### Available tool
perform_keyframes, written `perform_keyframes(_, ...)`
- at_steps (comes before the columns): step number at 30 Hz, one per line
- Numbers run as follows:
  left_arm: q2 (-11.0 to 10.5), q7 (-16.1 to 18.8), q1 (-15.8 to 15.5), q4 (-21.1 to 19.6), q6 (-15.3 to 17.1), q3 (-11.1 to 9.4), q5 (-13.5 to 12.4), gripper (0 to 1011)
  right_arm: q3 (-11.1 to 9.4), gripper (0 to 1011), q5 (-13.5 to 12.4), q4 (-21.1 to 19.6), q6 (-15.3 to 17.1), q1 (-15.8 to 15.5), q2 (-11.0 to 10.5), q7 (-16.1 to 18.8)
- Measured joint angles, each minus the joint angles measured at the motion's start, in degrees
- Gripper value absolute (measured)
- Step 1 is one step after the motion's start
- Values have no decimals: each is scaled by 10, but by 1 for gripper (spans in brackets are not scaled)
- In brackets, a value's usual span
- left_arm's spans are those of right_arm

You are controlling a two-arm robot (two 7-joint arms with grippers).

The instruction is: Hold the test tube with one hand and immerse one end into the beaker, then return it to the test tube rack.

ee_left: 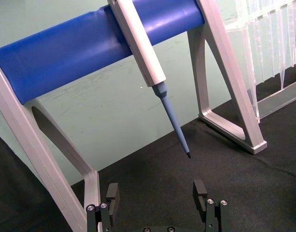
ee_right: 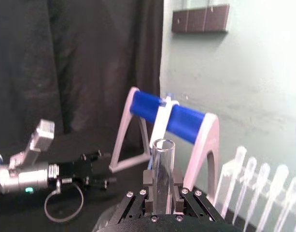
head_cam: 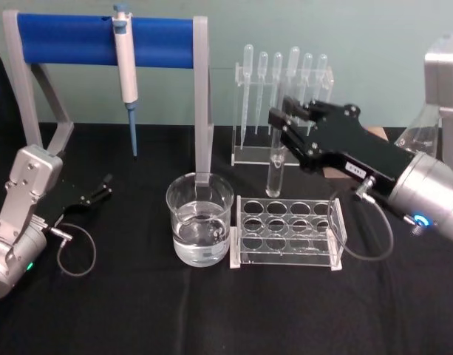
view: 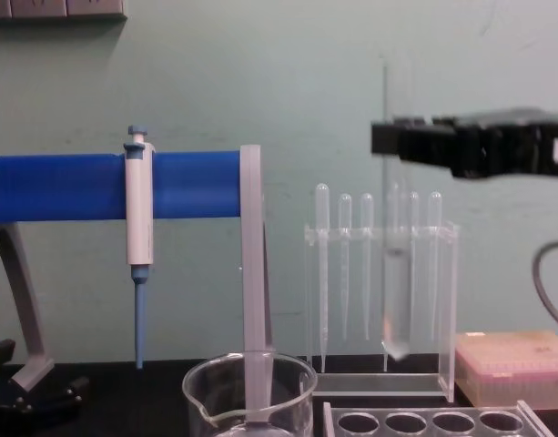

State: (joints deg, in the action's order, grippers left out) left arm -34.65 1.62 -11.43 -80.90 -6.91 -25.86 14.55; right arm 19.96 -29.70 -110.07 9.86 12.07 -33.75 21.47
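Observation:
My right gripper (head_cam: 284, 127) is shut on the upper part of the test tube (head_cam: 274, 174), a clear round-bottomed glass tube. It hangs upright in the air, above the back of the clear rack and in front of the dropper stand. In the chest view the gripper (view: 394, 144) holds the tube (view: 396, 291) with its bottom well above the table, to the right of the beaker (view: 249, 393). The tube's open rim (ee_right: 162, 145) stands up between the black fingers (ee_right: 177, 180). The beaker (head_cam: 200, 222), part-filled with clear liquid, stands left of the rack. My left gripper (head_cam: 100, 188) rests open at the table's left.
A clear rack with round holes (head_cam: 289, 233) stands right of the beaker. Behind are a stand of plastic droppers (head_cam: 281, 111) and a blue-barred frame (head_cam: 108, 41) holding a white-and-blue pipette (head_cam: 126, 74). A pink-topped box (view: 515, 364) sits at the right.

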Motion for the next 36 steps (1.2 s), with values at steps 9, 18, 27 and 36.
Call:
perform_keyframes(9,0,0,0,0,0,0,0,1000,5,224,10,33,-10,-17,5,-1)
perform_keyframes(18,0,0,0,0,0,0,0,1000,19,224,23,70,-16,-8,22,9)
perform_keyframes(27,0,0,0,0,0,0,0,1000,28,224,38,86,-8,5,31,13)
perform_keyframes(36,0,0,0,0,0,0,0,1000,27,224,45,91,-2,2,34,12)
